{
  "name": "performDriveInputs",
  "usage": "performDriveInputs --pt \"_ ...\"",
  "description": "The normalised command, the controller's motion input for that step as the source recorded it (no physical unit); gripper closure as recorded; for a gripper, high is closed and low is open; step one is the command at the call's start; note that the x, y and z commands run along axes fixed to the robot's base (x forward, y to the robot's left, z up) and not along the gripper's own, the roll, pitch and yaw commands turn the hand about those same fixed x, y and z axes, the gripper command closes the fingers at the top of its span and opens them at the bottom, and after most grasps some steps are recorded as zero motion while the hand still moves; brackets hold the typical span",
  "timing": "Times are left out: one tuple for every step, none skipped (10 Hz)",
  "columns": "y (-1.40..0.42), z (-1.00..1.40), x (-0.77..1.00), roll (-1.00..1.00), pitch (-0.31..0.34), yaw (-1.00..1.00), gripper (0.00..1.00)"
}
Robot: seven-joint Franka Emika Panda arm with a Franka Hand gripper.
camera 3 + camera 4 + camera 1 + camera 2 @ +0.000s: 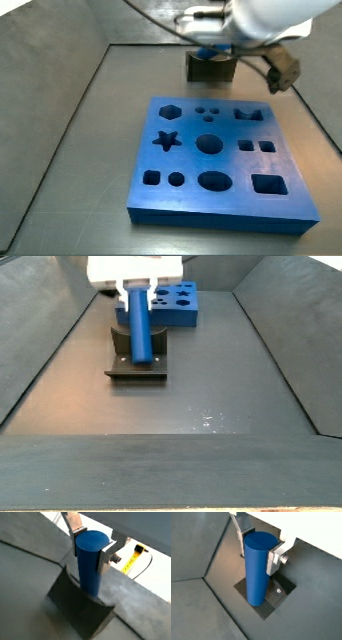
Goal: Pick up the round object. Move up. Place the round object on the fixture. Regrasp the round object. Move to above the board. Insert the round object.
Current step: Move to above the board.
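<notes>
While the dull grey worktop [227, 376] looks matte and faintly scuffed, the round object [258, 567] is a smooth, plain blue cylinder, long and slim, with a flat circular end face and an even, slightly glossy skin. It stands upright in both wrist views, its upper part caught between the flat silver fingers [71, 523] of the pincer [90, 543], which is clamped on it from two opposite sides; the fingers press against the peg's sides just below its top face. The peg's lower end reaches down onto the fixture [80, 607], a dark, open cradle with a curved, scooped-out top edge, seated on a thin square base plate. In a side view the peg [139, 331] rises from the middle of the fixture [138, 363] with the white pincer [138, 294] directly above it. Beyond the fixture in that view lies the board [178, 306]; in a side view the board [214, 160] is a thick, flat blue slab, matte, cut with a hexagon, a star, circles, an oval and squares, and the fixture [211, 68] stands just beside its far edge.
</notes>
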Motion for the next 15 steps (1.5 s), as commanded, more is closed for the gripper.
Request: performDriveInputs --pt "-0.40 1.00 -0.03 0.04 0.023 0.18 1.00" --pt "-0.38 1.00 -0.02 0.03 0.005 0.16 1.00" --pt "-0.35 1.00 -0.02 0.02 -0.009 0.13 1.00" --pt "-0.33 1.00 -0.01 0.01 -0.011 0.11 1.00" --pt "-0.29 1.00 -0.01 0.00 0.002 0.07 1.00" --pt "-0.26 1.00 0.00 -0.01 0.007 0.06 1.00" --pt "-0.22 1.00 0.01 -0.01 0.034 0.03 1.00" --pt "-0.17 0.92 0.02 -0.01 0.054 0.02 1.00" --pt "-0.10 0.70 0.02 -0.01 0.080 0.02 1.00" --pt "-0.08 0.59 0.02 -0.02 0.089 0.02 1.00" --pt "-0.05 0.37 0.01 -0.02 0.113 0.03 1.00" --pt "-0.04 0.21 0.02 -0.03 0.123 0.05 1.00" --pt "-0.89 0.81 -1.00 -1.00 -0.011 -0.13 1.00" --pt "-0.89 0.80 -1.00 -1.00 -0.015 -0.13 1.00" --pt "-0.73 0.78 -1.00 -1.00 -0.041 -0.13 1.00"
